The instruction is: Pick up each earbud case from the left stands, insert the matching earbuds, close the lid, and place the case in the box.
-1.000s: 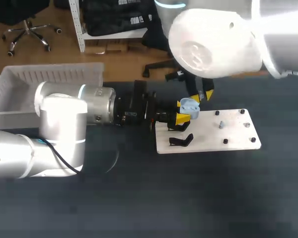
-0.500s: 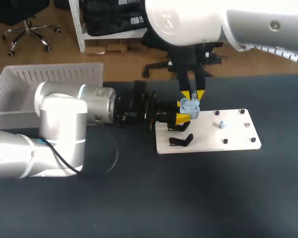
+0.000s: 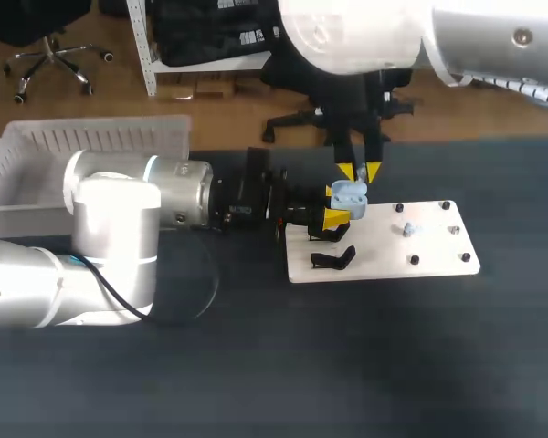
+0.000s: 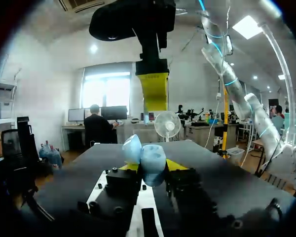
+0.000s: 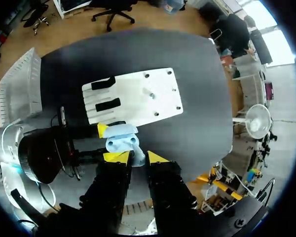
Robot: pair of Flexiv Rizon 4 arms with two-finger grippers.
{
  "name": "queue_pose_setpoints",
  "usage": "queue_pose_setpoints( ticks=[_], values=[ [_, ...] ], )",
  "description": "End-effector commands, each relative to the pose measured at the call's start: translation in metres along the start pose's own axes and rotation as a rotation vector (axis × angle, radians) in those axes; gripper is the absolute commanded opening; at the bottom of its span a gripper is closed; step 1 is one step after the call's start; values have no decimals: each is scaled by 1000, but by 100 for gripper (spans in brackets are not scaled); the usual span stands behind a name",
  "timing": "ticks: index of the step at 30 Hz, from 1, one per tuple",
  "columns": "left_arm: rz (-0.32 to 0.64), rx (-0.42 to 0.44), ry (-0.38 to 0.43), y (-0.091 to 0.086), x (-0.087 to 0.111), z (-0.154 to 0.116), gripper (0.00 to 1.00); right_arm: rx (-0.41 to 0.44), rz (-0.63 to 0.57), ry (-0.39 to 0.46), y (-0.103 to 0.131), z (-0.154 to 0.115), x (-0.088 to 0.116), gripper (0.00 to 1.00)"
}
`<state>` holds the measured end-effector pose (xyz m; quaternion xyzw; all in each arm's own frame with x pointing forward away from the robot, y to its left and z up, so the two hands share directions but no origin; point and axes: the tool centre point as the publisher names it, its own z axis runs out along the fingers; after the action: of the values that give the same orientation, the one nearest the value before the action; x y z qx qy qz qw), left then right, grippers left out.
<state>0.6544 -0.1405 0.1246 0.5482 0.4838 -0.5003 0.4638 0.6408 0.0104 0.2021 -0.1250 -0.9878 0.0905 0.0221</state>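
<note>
pale blue earbud case (image 3: pixel 348 192), white board (image 3: pixel 438 251), black stand (image 3: pixel 333 259), dark table (image 3: pixel 347 365)

Bright, even indoor light falls on your dark tabletop (image 3: pixel 256 365) from above and leaves only faint shadows. The white board (image 3: pixel 438 260) and your right arm's white casing (image 3: pixel 365 36) glare almost blank. From your left wrist, a bright window (image 4: pixel 106 91) and a ceiling panel (image 4: pixel 249 27) backlight the scene. The close earbud case (image 4: pixel 147 159) looks soft, and straight lines bow toward the dark rim.

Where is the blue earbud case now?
Head view: the case sits in the left gripper over the white board's left end, just under the right gripper.
</note>
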Motion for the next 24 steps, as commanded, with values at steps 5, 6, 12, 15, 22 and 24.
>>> queue_pose_setpoints(
  ticks=[5, 6, 12, 15, 22, 24],
  values=[
    [4, -5, -4, -1, 1, 1, 0, 14, 366, 39, -2, 3, 1, 0],
    [4, -5, -4, -1, 1, 1, 0, 6, 392, 57, -2, 2, 2, 0],
    [4, -5, -4, -1, 1, 1, 0, -77, 481, 146, -2, -3, 6, 0],
    [4, -5, -4, -1, 1, 1, 0, -82, 479, 151, -3, -3, 7, 0],
    [4, -5, -4, -1, 1, 1, 0, -82, 479, 151, -3, -3, 7, 0],
    [4, -5, -4, -1, 1, 1, 0, -82, 479, 151, -3, -3, 7, 0]
  ],
)
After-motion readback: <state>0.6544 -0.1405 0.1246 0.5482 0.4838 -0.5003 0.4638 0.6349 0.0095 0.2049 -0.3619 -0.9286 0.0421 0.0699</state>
